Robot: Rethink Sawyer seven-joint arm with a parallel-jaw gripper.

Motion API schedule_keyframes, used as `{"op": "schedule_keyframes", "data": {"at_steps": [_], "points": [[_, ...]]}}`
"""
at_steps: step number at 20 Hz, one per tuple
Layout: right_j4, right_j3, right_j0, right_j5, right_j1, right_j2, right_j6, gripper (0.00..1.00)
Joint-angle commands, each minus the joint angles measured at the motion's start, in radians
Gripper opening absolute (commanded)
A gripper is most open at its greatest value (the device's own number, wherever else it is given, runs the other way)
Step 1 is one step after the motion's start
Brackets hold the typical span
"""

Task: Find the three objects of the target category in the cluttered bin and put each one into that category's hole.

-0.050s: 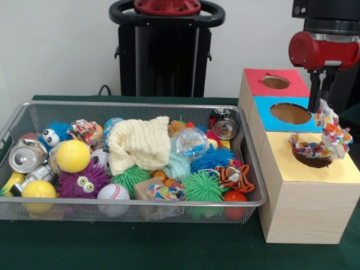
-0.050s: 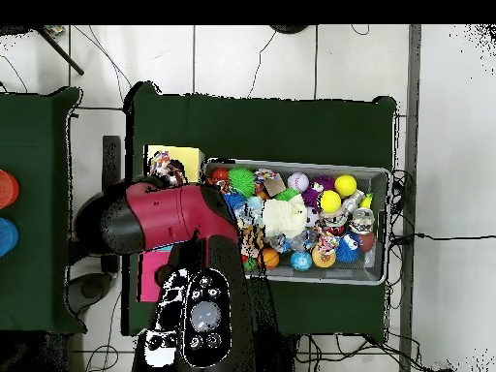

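The wire bin (image 1: 247,169) on the desk (image 1: 169,247) is crowded: at its left end lie a can (image 1: 25,156), yellow balls (image 1: 73,156) and a purple fuzzy toy (image 1: 85,181); toward the middle a cream cloth (image 1: 140,143) lies over the pile, and one patterned fabric piece (image 1: 164,192) shows by the front wall, another (image 1: 84,129) near the back left. Just right of the bin stands the wooden box (image 1: 304,208) with red, blue and yellow tops. Over the yellow top's hole (image 1: 313,159) the hand (image 1: 322,104) is closed on a patterned fabric scrunchie (image 1: 332,135), whose lower loop already sags into the hole. By my reading, this piece is at the point of delivery but not let go; whether others have already gone in is hidden.
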Motion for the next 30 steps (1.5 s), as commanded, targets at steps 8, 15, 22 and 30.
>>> {"op": "schedule_keyframes", "data": {"at_steps": [8,15,22,30], "points": [[-0.001,-0.016,-0.019,0.003,0.052,0.045,0.121,0.00],[0.001,-0.017,-0.021,-0.010,0.069,0.048,0.124,0.00],[0.005,-0.024,-0.020,-0.006,0.081,0.048,0.128,0.00],[0.006,-0.042,-0.010,0.024,0.084,0.045,0.123,0.00]]}}
